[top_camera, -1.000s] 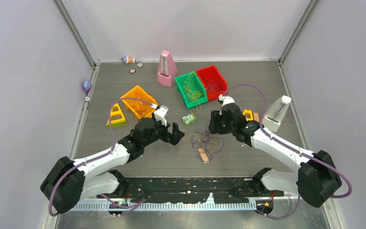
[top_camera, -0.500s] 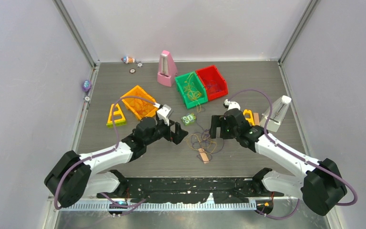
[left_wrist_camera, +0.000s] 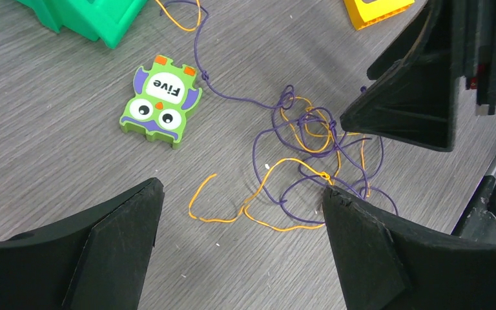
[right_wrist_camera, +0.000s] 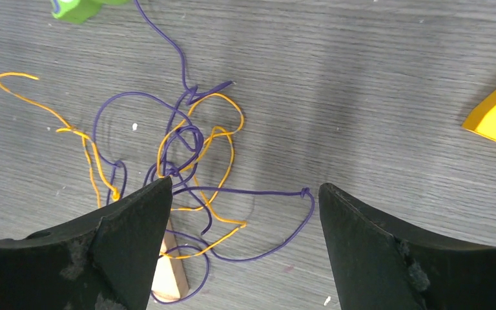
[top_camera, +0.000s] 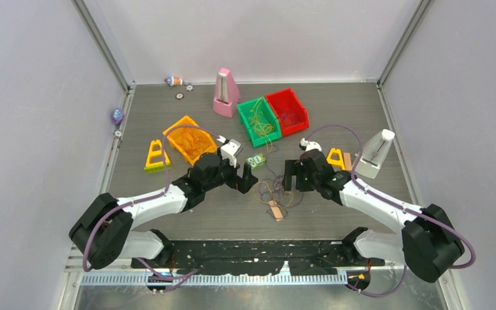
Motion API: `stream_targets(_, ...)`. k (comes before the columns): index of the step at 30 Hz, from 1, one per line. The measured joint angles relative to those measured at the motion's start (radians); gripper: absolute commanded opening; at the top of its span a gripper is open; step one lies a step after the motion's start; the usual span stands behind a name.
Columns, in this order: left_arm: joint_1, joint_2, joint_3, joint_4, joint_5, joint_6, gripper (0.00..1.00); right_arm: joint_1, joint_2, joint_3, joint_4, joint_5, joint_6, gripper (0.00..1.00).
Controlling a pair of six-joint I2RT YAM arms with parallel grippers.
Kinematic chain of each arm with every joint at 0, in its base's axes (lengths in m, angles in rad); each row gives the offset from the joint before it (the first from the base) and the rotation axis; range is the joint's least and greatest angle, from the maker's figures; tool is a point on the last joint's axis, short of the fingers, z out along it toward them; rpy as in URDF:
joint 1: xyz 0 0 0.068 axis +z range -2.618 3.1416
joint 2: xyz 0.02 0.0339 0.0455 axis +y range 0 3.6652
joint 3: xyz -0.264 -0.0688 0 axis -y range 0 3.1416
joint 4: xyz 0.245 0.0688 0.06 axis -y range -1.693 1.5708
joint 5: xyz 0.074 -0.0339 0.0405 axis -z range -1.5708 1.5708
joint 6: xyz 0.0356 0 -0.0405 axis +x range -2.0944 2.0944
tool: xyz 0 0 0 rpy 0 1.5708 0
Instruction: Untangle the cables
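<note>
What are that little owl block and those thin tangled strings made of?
Owl block: probably painted wood or plastic, matte, with thick flat sides and a printed face. Cables: likely plastic-coated wire or cord, smooth, orange and purple; they hold springy loops and kinks.

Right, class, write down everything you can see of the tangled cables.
The cables are thin, string-like strands, purple and orange, looped loosely through each other in one flat heap on the grey table. A purple strand runs off past the owl block; an orange end trails free. One loop crosses a small wooden piece. They lie unheld.
</note>
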Motion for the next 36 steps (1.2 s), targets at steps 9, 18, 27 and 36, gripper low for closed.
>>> stream_targets(9, -0.007, 0.075, 0.069, -0.062, 0.035, 0.010, 0.93, 0.000, 0.116, -0.001, 0.069, -0.018, 0.001, 0.78)
stream_targets(18, -0.009, 0.171, 0.156, -0.163, 0.056, 0.031, 0.93, 0.000, 0.154, -0.001, 0.106, -0.036, 0.013, 0.14)
stream_targets(27, -0.011, 0.320, 0.315, -0.295, 0.058, 0.060, 0.88, 0.000, 0.087, -0.001, 0.105, -0.027, 0.001, 0.06)
stream_targets(36, -0.038, 0.400, 0.385, -0.397, 0.060, 0.091, 0.60, 0.000, 0.076, 0.000, 0.104, -0.024, -0.007, 0.05)
